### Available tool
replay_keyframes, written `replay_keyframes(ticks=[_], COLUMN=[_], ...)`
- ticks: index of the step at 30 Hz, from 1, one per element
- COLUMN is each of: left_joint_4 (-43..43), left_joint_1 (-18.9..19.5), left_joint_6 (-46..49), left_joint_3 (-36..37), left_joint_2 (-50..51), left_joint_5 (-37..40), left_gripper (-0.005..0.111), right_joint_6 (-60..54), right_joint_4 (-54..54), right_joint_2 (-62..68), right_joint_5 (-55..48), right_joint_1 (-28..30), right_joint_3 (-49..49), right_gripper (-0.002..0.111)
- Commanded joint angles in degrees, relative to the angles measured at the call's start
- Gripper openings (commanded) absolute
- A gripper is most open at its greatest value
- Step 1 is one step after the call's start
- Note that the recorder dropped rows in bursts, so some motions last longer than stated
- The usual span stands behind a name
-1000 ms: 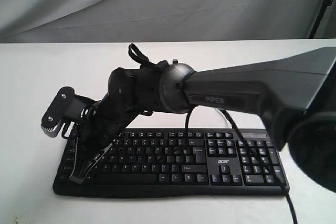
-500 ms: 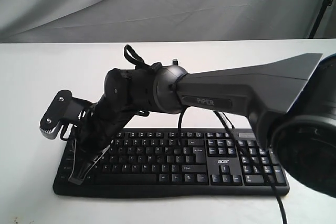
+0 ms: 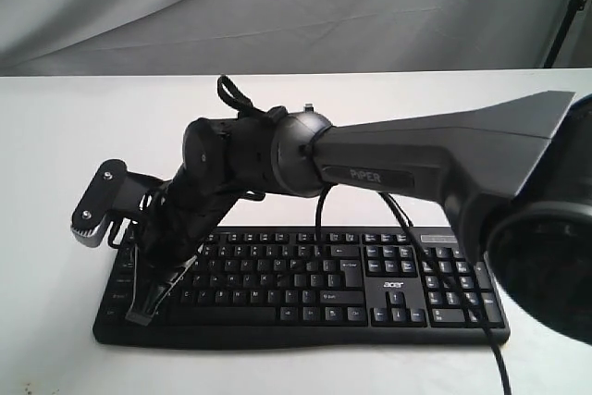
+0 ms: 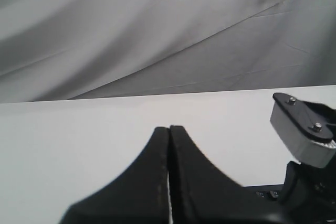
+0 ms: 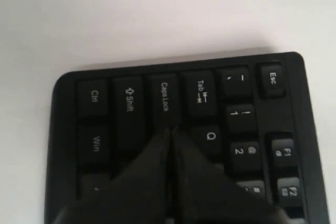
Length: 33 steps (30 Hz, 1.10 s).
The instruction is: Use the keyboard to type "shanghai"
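Note:
The black keyboard [image 3: 351, 284] with its white "acer" logo lies across the front of the white table [image 3: 55, 136]. My right arm reaches across it to its left end. The right gripper [image 3: 139, 314] is shut and empty, pointing down at the leftmost keys. In the right wrist view the right gripper [image 5: 170, 129] has its tip at the edge of the Caps Lock key [image 5: 164, 97], beside Q [image 5: 210, 136]; the key under it is hidden, and contact cannot be told. My left gripper [image 4: 169, 128] is shut and empty above bare table, left of the keyboard [image 4: 265, 193].
The grey camera bracket [image 3: 97, 201] on the right wrist juts out left of the keyboard, and the bracket [image 4: 302, 135] also shows in the left wrist view. A black cable [image 3: 490, 344] hangs off the right arm over the number pad. A grey cloth backdrop [image 3: 296, 6] stands behind the table.
The right gripper stayed almost in place. Its shut tip stays over the keyboard's left end.

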<state>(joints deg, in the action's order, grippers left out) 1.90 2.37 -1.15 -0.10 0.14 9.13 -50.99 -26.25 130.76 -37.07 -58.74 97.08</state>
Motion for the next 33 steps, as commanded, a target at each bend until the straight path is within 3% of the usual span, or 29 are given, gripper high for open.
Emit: replay_keyframes(ticks=[1,5,9,17,33], left_joint_4=[0.0,0.0,0.0,0.0,0.0], left_joint_1=[-0.4,-0.4,-0.4,-0.4,-0.4], left_joint_6=[-0.2,-0.2,-0.2,-0.2,-0.2], left_joint_3=[0.1,0.1,0.1,0.1,0.1], left_joint_2=[-0.1,-0.1,-0.1,-0.1,-0.1], left_joint_5=[-0.3,-0.3,-0.3,-0.3,-0.3], left_gripper=[0.0,0.0,0.0,0.0,0.0], right_joint_6=[3.5,2.9,-3.4,-10.3,-10.9], right_joint_4=[4.7,0.8,-5.9,-12.3,-13.4], right_joint_2=[-7.4,-16.6,-20.4,-18.9,-16.3], right_joint_5=[0.3,10.6,15.4,16.3,17.0], right_joint_1=[0.9,4.0,4.9,4.7,4.7], right_joint_3=[-5.6,-23.7,-32.0,-32.0,-32.0], right_gripper=[0.0,0.0,0.0,0.0,0.0])
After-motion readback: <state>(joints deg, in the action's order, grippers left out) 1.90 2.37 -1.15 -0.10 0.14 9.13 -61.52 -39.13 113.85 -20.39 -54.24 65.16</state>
